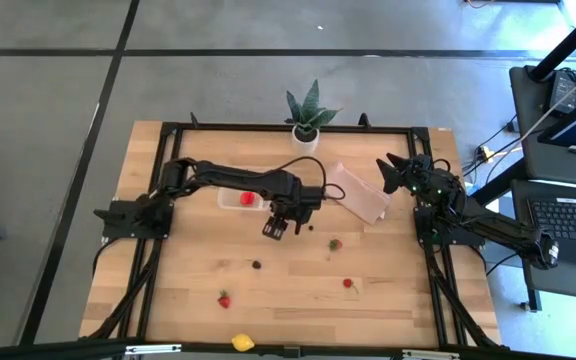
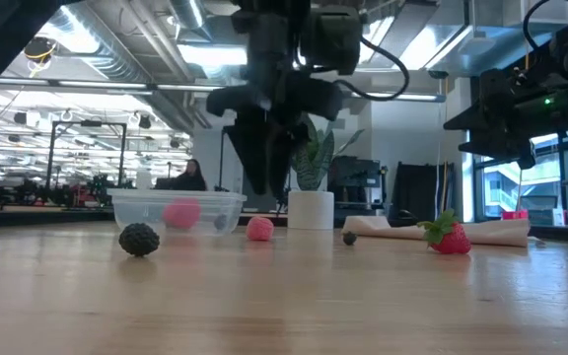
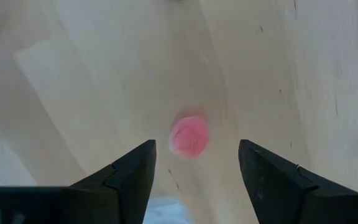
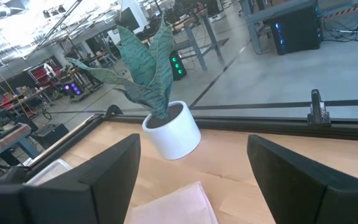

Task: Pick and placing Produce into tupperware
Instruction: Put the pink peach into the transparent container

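Observation:
My left gripper (image 1: 276, 228) is open and hangs above a pink fruit piece (image 3: 189, 135) that lies on the table; its fingers stand either side of the piece without touching it. The low view shows this piece (image 2: 259, 228) below the gripper (image 2: 272, 187). The clear tupperware (image 1: 242, 200) stands just left of the gripper with one pink-red piece (image 2: 180, 212) inside. Red strawberries (image 1: 335, 243) (image 1: 348, 283) (image 1: 224, 299), a dark berry (image 1: 256, 265) and a yellow lemon (image 1: 242, 342) lie on the table. My right gripper (image 1: 390, 170) waits open at the far right.
A tan sheet (image 1: 360, 192) lies between the two grippers. A potted green plant (image 1: 307, 128) stands at the far edge, and the right wrist view shows its white pot (image 4: 173, 130). A tiny dark berry (image 2: 349, 238) lies near the sheet. A black frame rims the table.

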Controlling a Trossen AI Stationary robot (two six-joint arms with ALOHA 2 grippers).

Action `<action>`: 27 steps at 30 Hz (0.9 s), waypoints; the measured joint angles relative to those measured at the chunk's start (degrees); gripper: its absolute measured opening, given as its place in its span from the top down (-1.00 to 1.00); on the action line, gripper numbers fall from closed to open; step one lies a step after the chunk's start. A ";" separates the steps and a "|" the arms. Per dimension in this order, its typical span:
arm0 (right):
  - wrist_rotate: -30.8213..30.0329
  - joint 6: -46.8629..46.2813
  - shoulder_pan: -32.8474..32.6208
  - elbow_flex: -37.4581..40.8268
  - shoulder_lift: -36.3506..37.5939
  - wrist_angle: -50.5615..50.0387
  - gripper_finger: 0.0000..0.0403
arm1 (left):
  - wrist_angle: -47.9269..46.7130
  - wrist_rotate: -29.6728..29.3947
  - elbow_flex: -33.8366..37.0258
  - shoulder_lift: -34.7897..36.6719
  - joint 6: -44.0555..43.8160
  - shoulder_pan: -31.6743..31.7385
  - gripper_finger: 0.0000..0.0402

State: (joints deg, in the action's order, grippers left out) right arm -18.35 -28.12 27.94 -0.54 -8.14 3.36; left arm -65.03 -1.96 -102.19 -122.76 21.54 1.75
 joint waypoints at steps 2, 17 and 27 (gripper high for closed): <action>0.00 0.08 0.00 0.00 0.00 0.00 -0.47 | 0.23 0.06 0.00 -0.43 0.04 0.00 -0.12; 0.00 1.05 0.00 0.00 0.00 0.00 -0.47 | 2.02 -0.02 0.26 -1.61 0.04 1.20 0.03; 0.02 1.45 -0.02 0.00 -0.11 0.00 -0.47 | 0.43 -0.02 0.27 -3.98 0.05 1.35 0.14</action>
State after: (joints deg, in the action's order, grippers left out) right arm -18.33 -26.67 27.92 -0.54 -8.25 3.36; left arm -64.60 -1.98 -101.93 -126.74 21.59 3.09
